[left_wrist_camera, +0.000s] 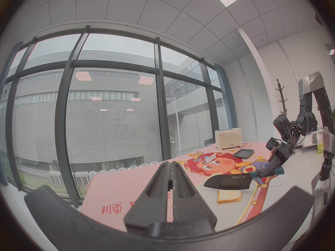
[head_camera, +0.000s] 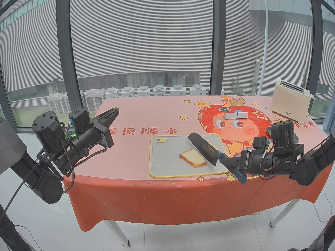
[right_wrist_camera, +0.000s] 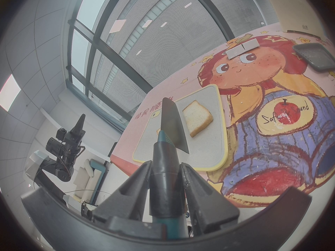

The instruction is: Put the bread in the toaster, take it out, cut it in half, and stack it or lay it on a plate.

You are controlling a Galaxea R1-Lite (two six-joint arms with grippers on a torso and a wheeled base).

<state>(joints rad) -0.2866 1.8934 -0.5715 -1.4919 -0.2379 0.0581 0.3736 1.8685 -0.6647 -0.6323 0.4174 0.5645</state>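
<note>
Two pieces of bread (head_camera: 192,157) lie flat on the grey cutting board (head_camera: 167,157) with a yellow rim, near the table's front. My right gripper (head_camera: 228,162) is shut on the teal handle of a dark knife (head_camera: 204,147), whose blade hangs above the board between the two pieces of bread (right_wrist_camera: 197,117). The knife (right_wrist_camera: 172,124) points away from the right gripper (right_wrist_camera: 166,178). My left gripper (head_camera: 113,113) is shut and holds nothing, raised off the table's left corner; its fingers (left_wrist_camera: 171,182) are pressed together. The cream toaster (head_camera: 290,100) stands at the far right.
A small dark tray (right_wrist_camera: 314,55) lies near the toaster (right_wrist_camera: 296,14) on the right. A small white and blue block (head_camera: 236,114) rests on the cartoon tablecloth behind the board. The table's front edge runs close under the board.
</note>
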